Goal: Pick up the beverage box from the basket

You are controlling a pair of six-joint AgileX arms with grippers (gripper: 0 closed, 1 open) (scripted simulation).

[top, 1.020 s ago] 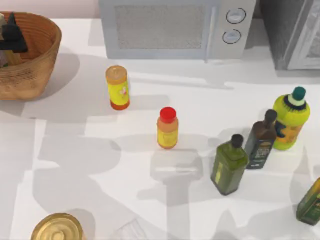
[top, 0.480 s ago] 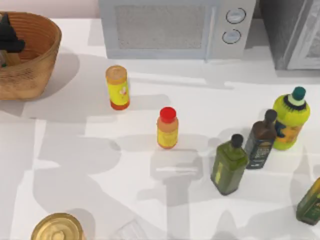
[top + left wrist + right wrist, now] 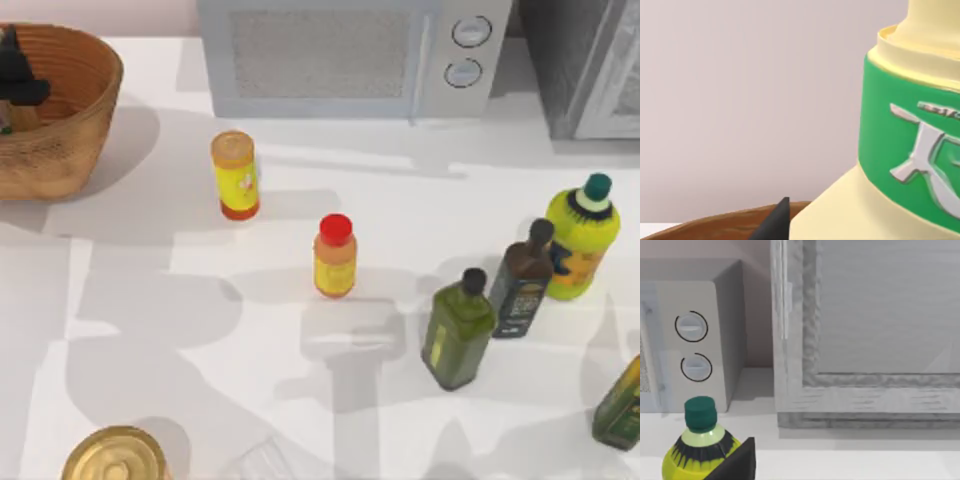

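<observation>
left gripper (image 3: 12,70): mine, over the basket (image 3: 70,120) at the table's far left; can't tell if it's clenched or released.
beverage box (image 3: 900,165): right against my left wrist camera, green collar up close, basket rim just below it.
right gripper (image 3: 735,465): parked near the yellow-green bottle (image 3: 697,452), one dark finger showing.

Beverage box (image 3: 900,165) stands close to the lens, cream-yellow body with green collar bearing raised silver marks; one dark left gripper fingertip (image 3: 774,221) and basket (image 3: 715,226) rim show beside it.
</observation>
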